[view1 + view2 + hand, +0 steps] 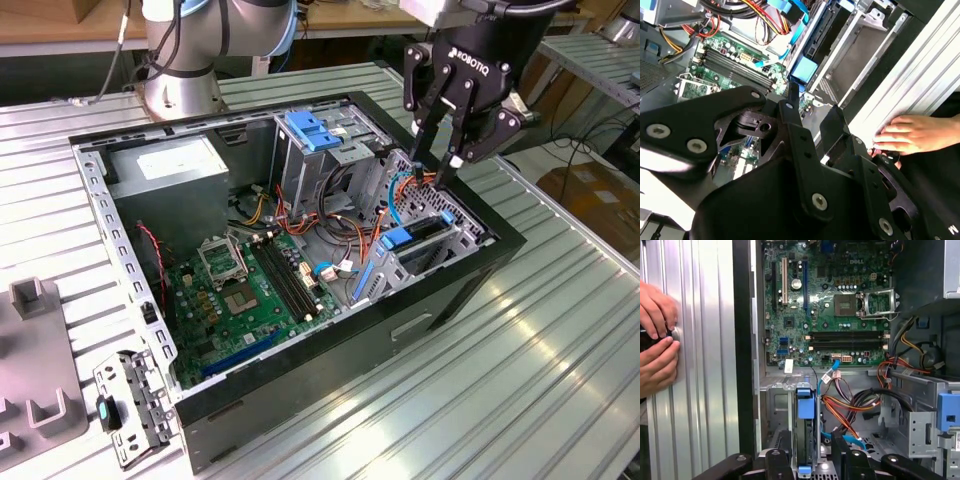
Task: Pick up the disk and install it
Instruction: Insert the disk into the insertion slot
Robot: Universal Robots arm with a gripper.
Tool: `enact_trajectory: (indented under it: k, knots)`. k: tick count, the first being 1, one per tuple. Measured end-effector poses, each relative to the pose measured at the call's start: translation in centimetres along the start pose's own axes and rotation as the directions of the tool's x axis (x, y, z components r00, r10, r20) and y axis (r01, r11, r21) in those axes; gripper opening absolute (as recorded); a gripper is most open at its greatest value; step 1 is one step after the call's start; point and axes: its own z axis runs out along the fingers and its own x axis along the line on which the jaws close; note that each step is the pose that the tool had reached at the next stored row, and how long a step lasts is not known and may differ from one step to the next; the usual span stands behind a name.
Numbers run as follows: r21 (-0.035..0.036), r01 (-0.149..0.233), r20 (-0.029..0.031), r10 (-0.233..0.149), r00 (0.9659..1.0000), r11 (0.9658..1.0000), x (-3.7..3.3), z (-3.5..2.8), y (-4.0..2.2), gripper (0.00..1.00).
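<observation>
The disk [424, 229] stands on edge in the drive cage at the exterior view's right end of the open computer case [455, 285]. Its blue frame tab [397, 238] faces the motherboard. In the first wrist view the disk [805, 432] is a narrow black slab between blue rails, seated in the metal bay. My gripper [433, 150] hangs just above the cage, open, with nothing between its fingers. In the second wrist view the black fingers [792, 107] spread apart over the disk's blue tab [804, 69].
A blue bracket [314, 130] tops the rear cage, with the grey power supply [165, 165] beside it. The motherboard [250, 290] and loose cables [335, 235] fill the case floor. A person's hands [657, 342] rest on the ribbed table beside the case. Grey fixtures [35, 370] lie at the exterior view's left.
</observation>
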Motion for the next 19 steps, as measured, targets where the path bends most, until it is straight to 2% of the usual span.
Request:
enact_trajectory:
  k: [8,10,11,13,14,15,19]
  knots:
    - [0.0000,0.000,-0.0001,0.000,1.0000,1.0000,0.23,1.49,0.06,0.43]
    - [0.0000,0.000,-0.0001,0.000,1.0000,1.0000,0.21,1.95,0.07,0.30]
    - [0.0000,0.000,-0.0001,0.000,1.0000,1.0000,0.20,2.20,0.08,0.30]
    - [0.0000,0.000,-0.0003,0.000,1.0000,1.0000,0.19,2.25,0.08,0.18]
    - [0.0000,0.000,-0.0004,0.000,1.0000,1.0000,0.19,2.25,0.08,0.18]
    - [0.0001,0.000,0.0002,0.000,1.0000,1.0000,0.19,2.47,0.10,0.11]
    - [0.0000,0.000,0.0000,0.000,1.0000,1.0000,0.69,3.75,0.13,0.11]
